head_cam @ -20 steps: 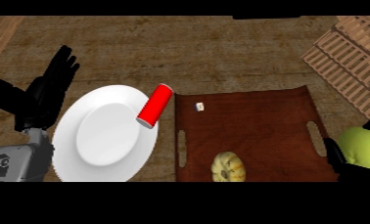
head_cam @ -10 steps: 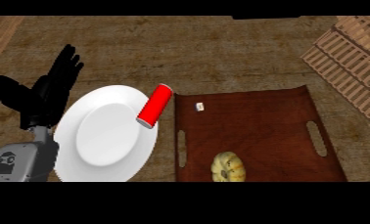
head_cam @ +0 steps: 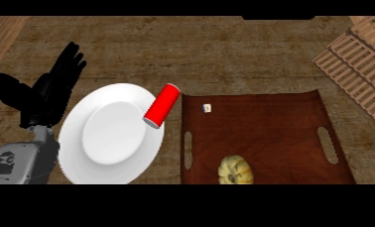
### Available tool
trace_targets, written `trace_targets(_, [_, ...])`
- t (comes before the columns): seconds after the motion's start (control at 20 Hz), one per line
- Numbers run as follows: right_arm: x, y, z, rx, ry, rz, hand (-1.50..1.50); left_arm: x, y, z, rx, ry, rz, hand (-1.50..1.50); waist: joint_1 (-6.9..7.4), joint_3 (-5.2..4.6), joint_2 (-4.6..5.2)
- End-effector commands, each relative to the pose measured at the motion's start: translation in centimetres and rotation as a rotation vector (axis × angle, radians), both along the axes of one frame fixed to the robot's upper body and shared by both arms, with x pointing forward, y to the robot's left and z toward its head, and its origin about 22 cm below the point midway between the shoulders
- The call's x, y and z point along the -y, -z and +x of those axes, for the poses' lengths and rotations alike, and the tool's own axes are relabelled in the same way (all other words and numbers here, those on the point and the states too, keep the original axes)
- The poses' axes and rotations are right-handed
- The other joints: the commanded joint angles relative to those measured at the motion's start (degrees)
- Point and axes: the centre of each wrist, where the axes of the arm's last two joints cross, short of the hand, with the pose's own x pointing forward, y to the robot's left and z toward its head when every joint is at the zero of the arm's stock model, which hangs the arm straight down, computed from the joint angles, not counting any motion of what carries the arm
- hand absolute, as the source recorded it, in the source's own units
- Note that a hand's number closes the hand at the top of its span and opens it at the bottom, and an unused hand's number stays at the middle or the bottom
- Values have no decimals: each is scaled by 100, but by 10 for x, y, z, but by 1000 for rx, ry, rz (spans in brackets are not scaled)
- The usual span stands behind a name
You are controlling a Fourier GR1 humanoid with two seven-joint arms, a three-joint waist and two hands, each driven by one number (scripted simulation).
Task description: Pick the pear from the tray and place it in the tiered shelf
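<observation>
The left hand (head_cam: 51, 89) stood at the left of the head view, above its grey forearm (head_cam: 26, 159), with its fingers (head_cam: 70, 62) straight and spread, pointing up and away; it held nothing and rested just beside the plate's left rim. The right hand showed nowhere in the view, so the state of its fingers could not be told.

The pear could not be seen either: it was not on the tray, nor on the part of the shelf that showed, and where it was could not be told from this view.

A white plate (head_cam: 88, 166) lay on the brown tabletop (head_cam: 205, 47), between the left hand and the tray. A red can (head_cam: 162, 105) lay on its side, tilted, its lower end over the plate's upper right rim and its upper end pointing toward the tray's near corner.

The dark brown tray (head_cam: 271, 122) sat right of the plate, with slot handles on its left and right sides. On it, near the lower edge of the view, lay a pale yellow ridged thing like a small gourd (head_cam: 236, 169). A small white item (head_cam: 207, 108), too small to make out, lay near the tray's upper left corner.

The slatted wooden shelf (head_cam: 355, 65) stood at the view's right edge, above and just right of the tray's upper right corner.
</observation>
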Motion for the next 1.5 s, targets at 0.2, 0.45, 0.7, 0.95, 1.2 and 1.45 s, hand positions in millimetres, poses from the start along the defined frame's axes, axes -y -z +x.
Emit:
trace_targets(0.2, [53, 9, 3, 1, -6, -10, 150, 1, 3, -6, 13, 16, -10, 0, 46, -1, 6])
trace_targets(0.45, [78, 27, 13, -37, 172, 74, 150, 6, -3, 6, 13, 18, 8, 0, 112, 2, 33])
trace_targets(0.7, [85, 43, 33, 78, 198, 45, -150, -1, -4, 15, 21, 16, -15, 0, 92, 2, 28])
trace_targets(0.95, [97, 46, 41, 225, 178, 99, -150, 13, 17, 7, 3, 20, 14, 0, 79, 3, 28])
trace_targets(1.2, [116, 7, 30, 252, 177, 132, -150, 14, -7, 3, -9, 17, 7, 0, 87, 3, 16])
trace_targets(1.45, [137, 10, 3, 43, 38, 292, -150, 0, -8, 5, -5, 18, 10, 0, 56, 7, 17])
